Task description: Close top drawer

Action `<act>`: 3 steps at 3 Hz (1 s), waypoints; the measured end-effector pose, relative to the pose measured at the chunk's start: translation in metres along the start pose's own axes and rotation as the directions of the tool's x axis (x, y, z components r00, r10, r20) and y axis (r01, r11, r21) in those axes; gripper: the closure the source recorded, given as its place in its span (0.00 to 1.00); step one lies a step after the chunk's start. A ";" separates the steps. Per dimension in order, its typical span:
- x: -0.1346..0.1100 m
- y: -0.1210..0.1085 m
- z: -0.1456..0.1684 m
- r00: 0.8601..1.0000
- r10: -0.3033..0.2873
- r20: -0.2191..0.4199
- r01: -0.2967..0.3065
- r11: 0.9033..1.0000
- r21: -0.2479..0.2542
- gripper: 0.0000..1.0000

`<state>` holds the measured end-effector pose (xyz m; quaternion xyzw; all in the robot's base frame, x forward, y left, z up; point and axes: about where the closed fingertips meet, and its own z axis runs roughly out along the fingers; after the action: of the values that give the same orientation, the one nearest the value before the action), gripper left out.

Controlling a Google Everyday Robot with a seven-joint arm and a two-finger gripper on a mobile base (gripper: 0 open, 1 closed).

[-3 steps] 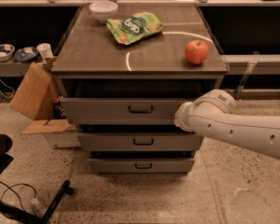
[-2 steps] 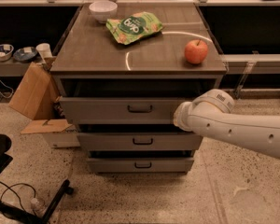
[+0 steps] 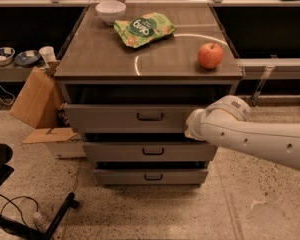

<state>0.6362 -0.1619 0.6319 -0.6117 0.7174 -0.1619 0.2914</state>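
Observation:
The top drawer [image 3: 115,117] is a wide grey metal drawer with a small black bar handle [image 3: 150,117]. It stands pulled out a little from the cabinet, with a dark gap above its front. My white arm [image 3: 250,139] reaches in from the right. The gripper [image 3: 190,126] is at the right part of the drawer's front panel, hidden behind the wrist.
Two shallower drawers [image 3: 150,152] sit below. On the cabinet top [image 3: 105,59] lie a red apple [image 3: 210,55], a green snack bag [image 3: 144,28] and a white bowl [image 3: 110,11]. Cardboard boxes [image 3: 32,99] stand left. A black chair base [image 3: 20,209] with cables is at bottom left.
The arm has shifted slightly left against the drawer front. The drawer looks much the same.

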 end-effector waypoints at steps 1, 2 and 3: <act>0.000 0.000 0.000 1.000 0.000 0.000 0.000 1.000 0.000 0.05; 0.000 0.000 0.000 1.000 0.000 0.000 0.000 1.000 0.000 0.00; 0.000 0.000 0.000 1.000 0.000 0.000 0.000 1.000 0.000 0.15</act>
<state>0.6362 -0.1619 0.6318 -0.6117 0.7174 -0.1619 0.2914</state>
